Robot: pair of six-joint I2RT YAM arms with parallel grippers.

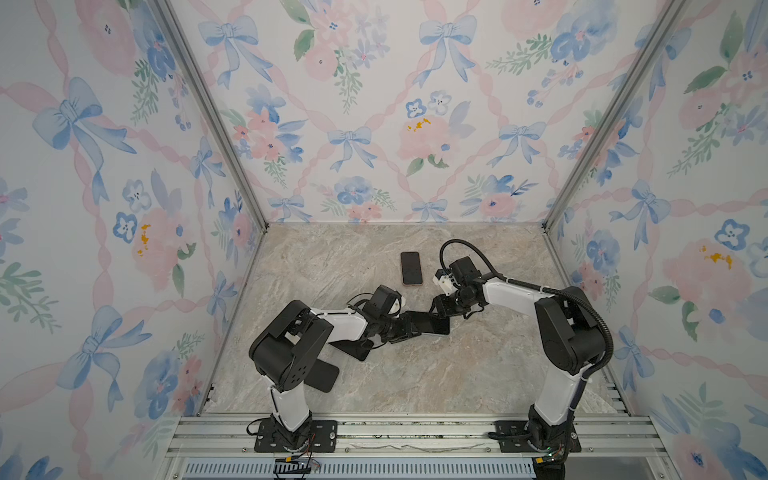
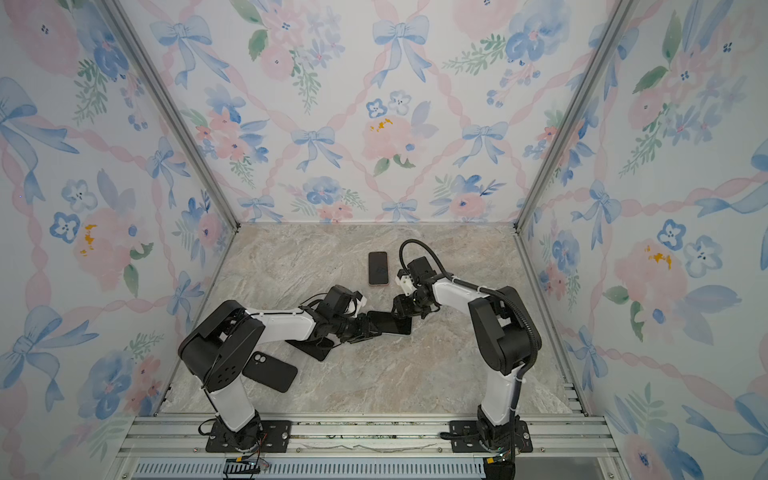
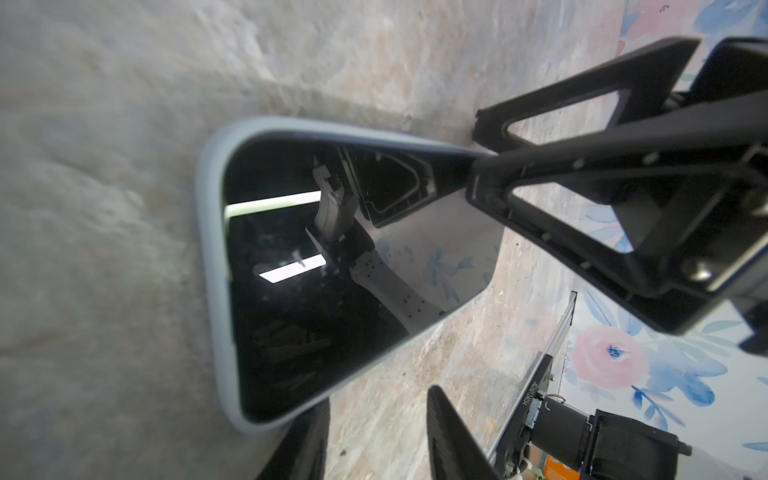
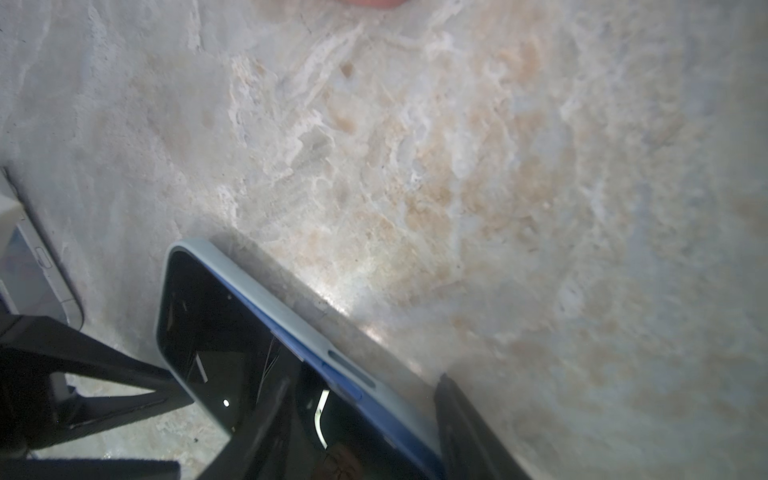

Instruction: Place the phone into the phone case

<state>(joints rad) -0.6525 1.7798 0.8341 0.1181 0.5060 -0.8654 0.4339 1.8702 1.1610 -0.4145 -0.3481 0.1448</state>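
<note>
Right gripper [image 3: 478,160], jaws spread: one finger is set on the screen of the blue phone [image 3: 311,311], the other just outside the pale grey-blue phone case [image 3: 212,270].
Left gripper [image 3: 374,399], part-spread, is placed at the opposite end, one finger touching the case. Phone and case are laid centrally on the tabletop [image 1: 415,374]. Seating is judged in hand: the phone's blue edge is seen above one long rim. Downward pressure there is called for next, the case braced.
</note>
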